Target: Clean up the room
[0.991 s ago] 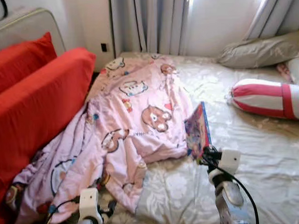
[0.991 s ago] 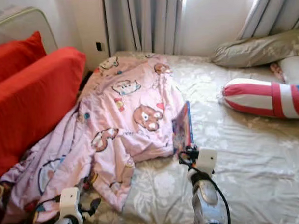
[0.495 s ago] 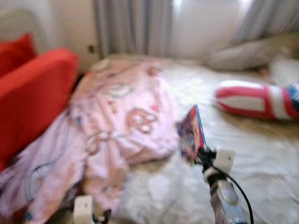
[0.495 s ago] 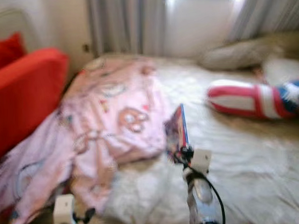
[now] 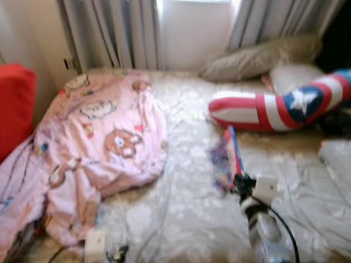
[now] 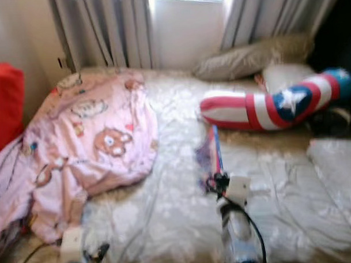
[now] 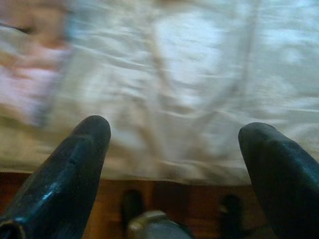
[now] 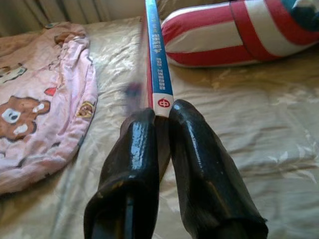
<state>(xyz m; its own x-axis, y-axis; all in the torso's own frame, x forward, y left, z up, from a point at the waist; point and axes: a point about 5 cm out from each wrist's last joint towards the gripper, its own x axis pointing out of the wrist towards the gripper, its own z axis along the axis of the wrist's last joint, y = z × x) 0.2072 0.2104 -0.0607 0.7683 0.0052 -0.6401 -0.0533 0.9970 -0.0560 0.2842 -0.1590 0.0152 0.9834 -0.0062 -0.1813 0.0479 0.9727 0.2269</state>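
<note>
My right gripper (image 5: 239,182) is shut on a thin colourful book (image 5: 227,158), which it holds upright over the cream bed sheet (image 5: 184,212). In the right wrist view the book's blue spine (image 8: 158,59) rises from between the two black fingers (image 8: 132,164). A pink cartoon-print blanket (image 5: 100,134) lies crumpled on the bed's left side, spilling over its edge. My left gripper (image 7: 179,149) hangs low at the bed's near edge, open, with nothing between its fingers.
A red, white and blue striped curved pillow with a star (image 5: 278,107) lies at the back right, a beige pillow (image 5: 259,56) behind it. A red sofa cushion (image 5: 7,108) is at the left. Curtains (image 5: 114,30) and a window are beyond the bed.
The camera has swung right, so the red sofa has slid mostly out of view and more of the striped pillow shows. The right gripper still holds the book.
</note>
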